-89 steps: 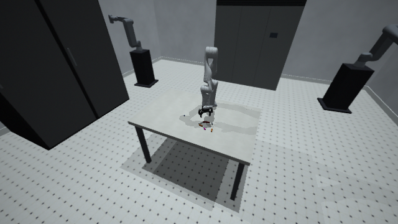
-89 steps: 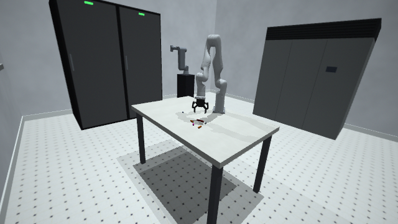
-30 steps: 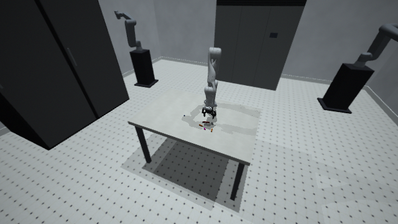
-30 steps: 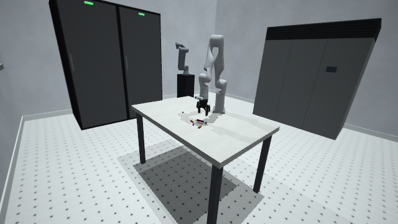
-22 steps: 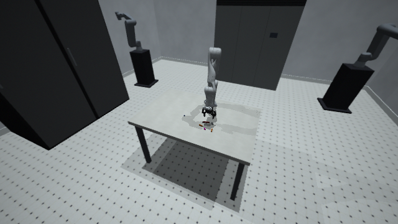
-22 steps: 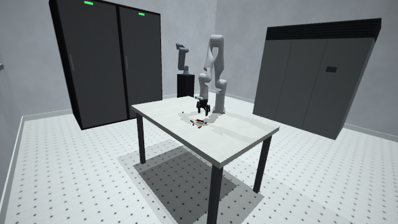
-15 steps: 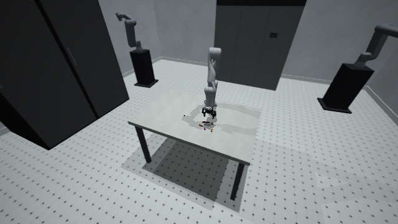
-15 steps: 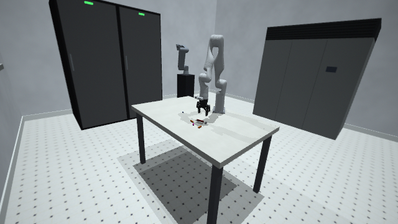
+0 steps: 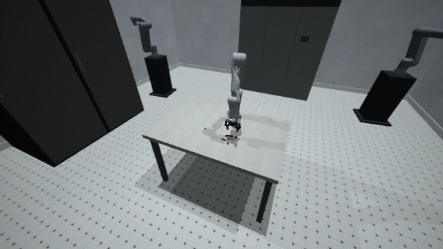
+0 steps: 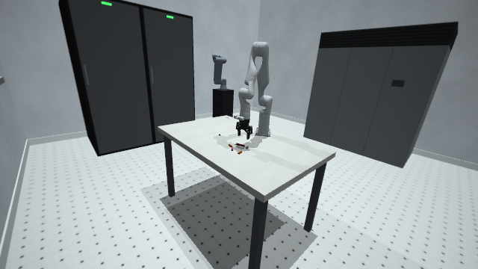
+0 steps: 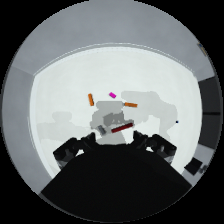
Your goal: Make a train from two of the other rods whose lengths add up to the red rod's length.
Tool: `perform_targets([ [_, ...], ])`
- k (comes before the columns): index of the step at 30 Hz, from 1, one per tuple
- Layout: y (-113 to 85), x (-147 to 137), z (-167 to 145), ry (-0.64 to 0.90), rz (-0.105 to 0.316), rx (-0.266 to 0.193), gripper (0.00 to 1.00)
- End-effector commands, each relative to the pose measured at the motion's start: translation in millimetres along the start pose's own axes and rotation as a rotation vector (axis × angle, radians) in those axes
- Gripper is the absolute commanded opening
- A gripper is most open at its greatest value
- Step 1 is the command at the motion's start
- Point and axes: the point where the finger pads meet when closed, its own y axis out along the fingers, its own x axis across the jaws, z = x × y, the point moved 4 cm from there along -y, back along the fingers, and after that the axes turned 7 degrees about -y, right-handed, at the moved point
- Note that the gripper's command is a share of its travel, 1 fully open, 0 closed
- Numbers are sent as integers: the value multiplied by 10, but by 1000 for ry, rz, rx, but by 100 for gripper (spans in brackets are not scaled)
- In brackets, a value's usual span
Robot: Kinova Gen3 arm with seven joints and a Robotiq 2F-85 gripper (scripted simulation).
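Observation:
My gripper (image 9: 232, 128) (image 10: 244, 136) (image 11: 114, 136) is open and empty, above the table. The red rod (image 9: 229, 135) (image 10: 240, 145) (image 11: 122, 128) lies nearest below it. The grey rod (image 9: 236, 137) (image 10: 246, 148) (image 11: 102, 130) lies apart beside one end of the red rod. One orange rod (image 9: 223, 139) (image 10: 230, 146) (image 11: 130, 105) and another orange rod (image 9: 235, 144) (image 10: 240, 152) (image 11: 91, 99) lie apart, turned differently. The magenta rod (image 9: 228, 143) (image 10: 231, 149) (image 11: 112, 95) lies between them. The small blue rod (image 9: 205, 128) (image 10: 219, 134) (image 11: 177, 121) lies far from the others.
The rods lie on the pale table (image 9: 180, 121) (image 10: 276, 175) (image 11: 65, 85). Shadows of the arm fall across it and over the red and grey rods. Dark cabinets and two other arms on pedestals stand away from the table.

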Motion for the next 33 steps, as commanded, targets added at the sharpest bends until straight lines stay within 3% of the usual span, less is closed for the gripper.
perform_targets([
  [1,-4,0,3,0,0,1,100],
  [33,-2,11,3,12,0,0,100],
])
